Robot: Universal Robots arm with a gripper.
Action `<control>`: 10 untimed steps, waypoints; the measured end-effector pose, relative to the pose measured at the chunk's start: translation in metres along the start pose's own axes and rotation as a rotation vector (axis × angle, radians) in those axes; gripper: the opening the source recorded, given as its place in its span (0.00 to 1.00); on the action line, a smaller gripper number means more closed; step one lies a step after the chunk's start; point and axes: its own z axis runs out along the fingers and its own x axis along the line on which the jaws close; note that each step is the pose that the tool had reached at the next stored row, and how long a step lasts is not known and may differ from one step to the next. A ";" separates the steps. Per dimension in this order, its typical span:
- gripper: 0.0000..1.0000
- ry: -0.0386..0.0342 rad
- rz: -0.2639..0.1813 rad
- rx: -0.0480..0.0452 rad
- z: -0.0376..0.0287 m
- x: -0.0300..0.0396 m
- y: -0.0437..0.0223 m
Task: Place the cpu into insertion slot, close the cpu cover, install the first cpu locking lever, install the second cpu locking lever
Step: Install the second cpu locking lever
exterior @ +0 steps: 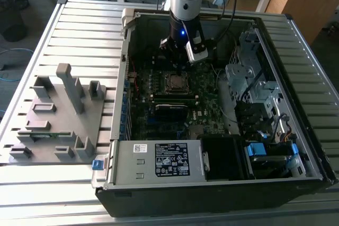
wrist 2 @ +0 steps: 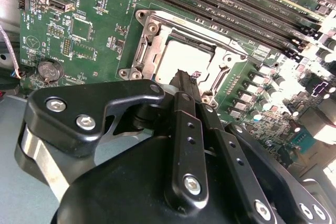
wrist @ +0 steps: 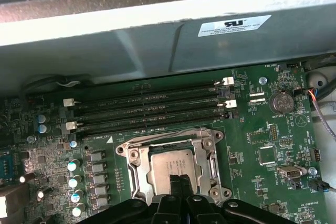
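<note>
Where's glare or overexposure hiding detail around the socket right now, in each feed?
Second wrist view: the silver-grey square cpu is washed nearly white, and the green motherboard's far corner blows out. First wrist view: evenly lit, the cpu reads clearly inside the silver metal cpu cover; the grey case wall is bright. Exterior view: the case interior is dim, with a blue light glowing on the black gripper.

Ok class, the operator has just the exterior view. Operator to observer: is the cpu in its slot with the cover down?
Observer: Yes. In the first wrist view the cpu lies flat, its silver top framed by the lowered cpu cover.
Operator: Where's the end effector?
Observer: In the second wrist view the end effector is shut, its tip over the cpu's edge.
</note>
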 end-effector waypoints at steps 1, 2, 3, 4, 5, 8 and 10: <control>0.10 -0.0001 0.000 -0.0001 -0.0001 0.0000 0.0000; 0.10 0.0001 0.000 0.0000 -0.0006 0.0000 -0.0001; 0.10 0.0001 0.000 -0.0004 -0.0014 0.0000 0.0000; 0.10 0.0002 0.000 -0.0012 -0.0024 -0.0001 0.0001; 0.10 0.0003 0.000 -0.0015 -0.0036 -0.0001 0.0001; 0.10 0.0002 0.000 -0.0019 -0.0046 -0.0001 0.0002; 0.10 0.0003 0.000 -0.0019 -0.0046 -0.0002 -0.0001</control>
